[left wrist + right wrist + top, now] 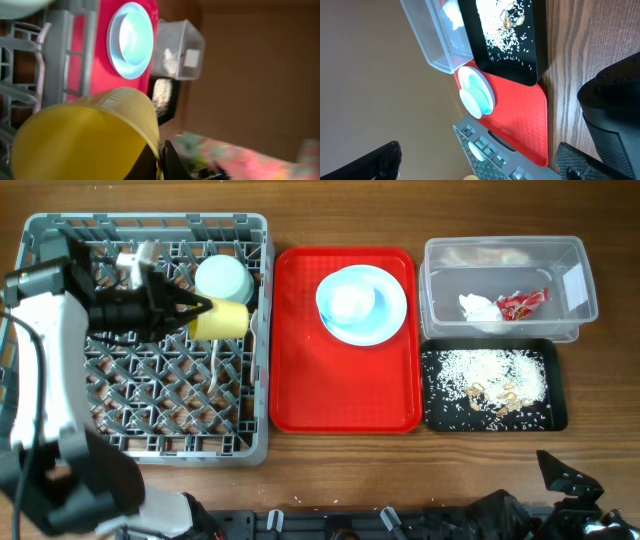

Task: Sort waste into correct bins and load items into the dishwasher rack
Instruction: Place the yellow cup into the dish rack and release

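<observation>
place: robot lab bench staged as a dish-clearing station | evidence: wood-grain table (pixel 600 430) with a neat row of rack (pixel 170 400), red tray (pixel 345 395), tub (pixel 435 290), black tray (pixel 432 415) | cabled white arm (pixel 45 370) reaching over rack

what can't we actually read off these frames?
- Overhead: the right gripper is cut off by the bottom edge.
- Left wrist: the yellow cup fills the foreground. It hides the dishwasher rack beneath, so whether the cup touches the rack is unclear.
- Overhead: a thin white utensil in the rack is too small to tell spoon from fork.
</observation>
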